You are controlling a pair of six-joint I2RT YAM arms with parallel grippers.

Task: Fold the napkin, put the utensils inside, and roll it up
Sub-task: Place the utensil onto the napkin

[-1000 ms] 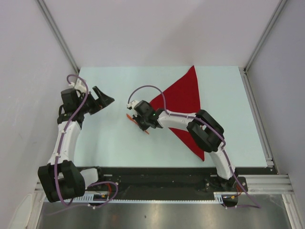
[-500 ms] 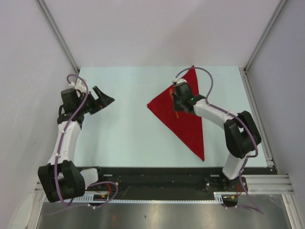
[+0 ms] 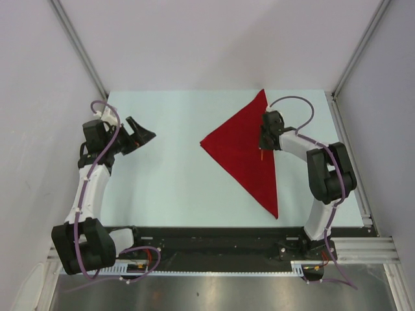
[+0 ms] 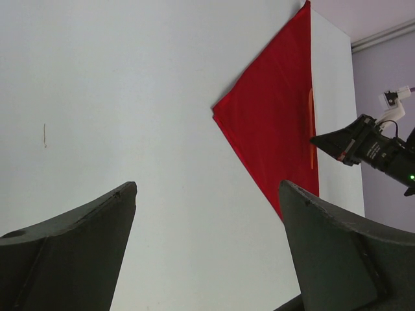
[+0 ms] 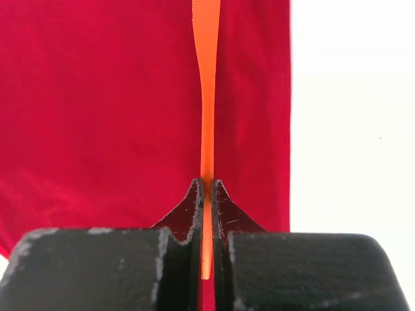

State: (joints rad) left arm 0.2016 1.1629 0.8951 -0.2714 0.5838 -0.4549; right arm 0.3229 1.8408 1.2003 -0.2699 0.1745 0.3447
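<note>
The red napkin (image 3: 243, 152) lies folded in a triangle on the right half of the table. It also shows in the left wrist view (image 4: 275, 129) and the right wrist view (image 5: 97, 116). My right gripper (image 3: 262, 148) (image 5: 207, 184) is shut on the thin orange knife (image 5: 207, 97). It holds the knife low over the napkin, parallel to the straight right edge and just inside it. The knife also shows in the left wrist view (image 4: 311, 129). My left gripper (image 3: 146, 137) (image 4: 207, 188) is open and empty, over the table's left side and far from the napkin.
The pale table (image 3: 168, 188) is bounded by grey walls and metal frame posts (image 3: 78, 45). A narrow strip of table (image 5: 350, 116) lies to the right of the napkin's edge. The black rail with both arm bases (image 3: 220, 240) runs along the near edge.
My right arm carried the orange knife from the table's middle, left of the napkin, rightward across the cloth to its right edge. The left arm has not moved.
</note>
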